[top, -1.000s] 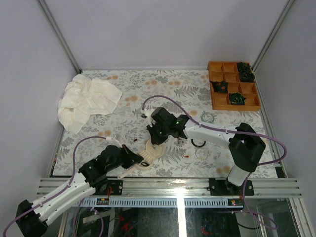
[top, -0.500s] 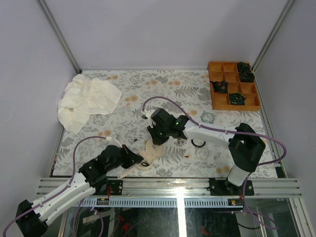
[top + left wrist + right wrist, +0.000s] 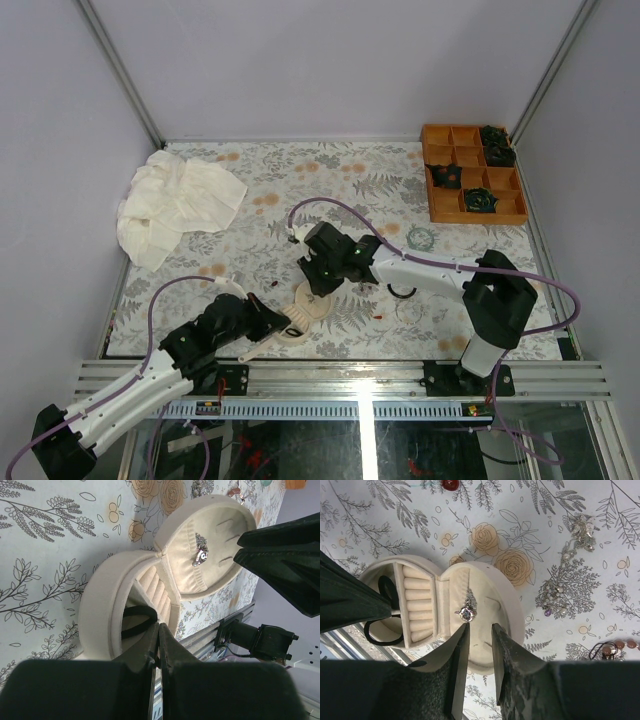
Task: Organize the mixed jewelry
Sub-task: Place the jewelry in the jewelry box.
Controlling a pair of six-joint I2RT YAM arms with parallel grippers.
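A cream round jewelry box (image 3: 312, 305) lies open near the table's front. A silver pendant with a stone (image 3: 466, 611) lies on the lid's lining (image 3: 507, 605). It also shows in the left wrist view (image 3: 201, 555). A black band (image 3: 137, 621) sits in the base (image 3: 97, 610). My right gripper (image 3: 480, 626) is open and empty, just above the lid beside the pendant. My left gripper (image 3: 159, 626) is shut, its tips against the base's rim. A black ring (image 3: 402, 291), a teal bracelet (image 3: 419, 238), a clear hoop (image 3: 408, 312) and a reddish bit (image 3: 379, 317) lie on the mat to the right.
An orange compartment tray (image 3: 441, 203) with dark pieces stands at the back right. A crumpled white cloth (image 3: 175, 205) lies at the back left. Pearl-like pieces (image 3: 555, 597) and brown beads (image 3: 612, 649) lie close to the right of the box.
My right gripper has crept slightly left over the open box. The left arm has not moved.
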